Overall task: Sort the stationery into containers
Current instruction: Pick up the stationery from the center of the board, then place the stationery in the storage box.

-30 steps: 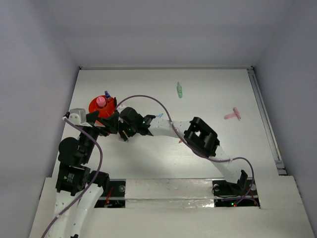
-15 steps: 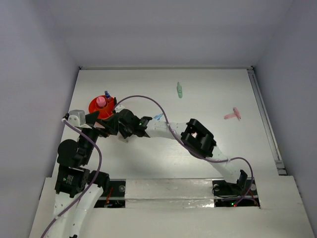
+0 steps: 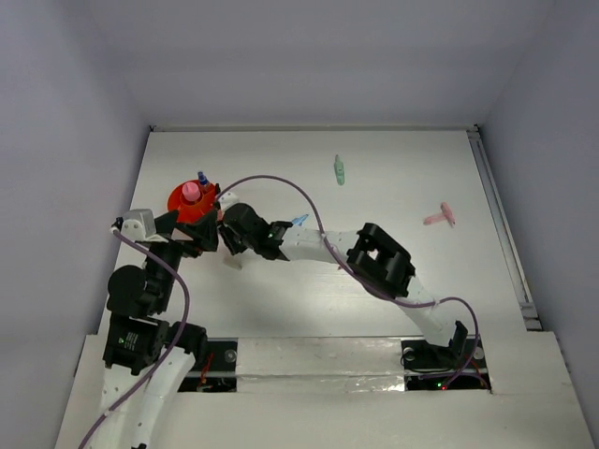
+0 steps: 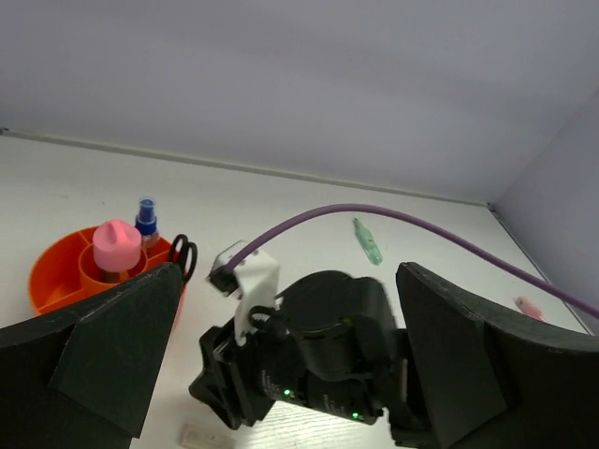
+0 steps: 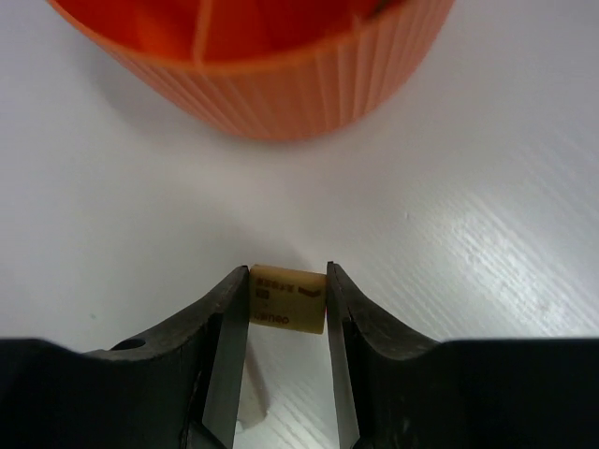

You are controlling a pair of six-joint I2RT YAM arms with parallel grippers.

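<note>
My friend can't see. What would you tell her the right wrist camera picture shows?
Two black fingers of the right gripper press against both sides of a small beige block held just above the white table. Just beyond it stands the ribbed wall of a round orange cup.

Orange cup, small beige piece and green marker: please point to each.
orange cup (image 5: 281,94), right wrist view, ribbed outer wall.
small beige piece (image 5: 287,299), right wrist view, printed face.
green marker (image 3: 340,169), top external view, middle of body.
</note>
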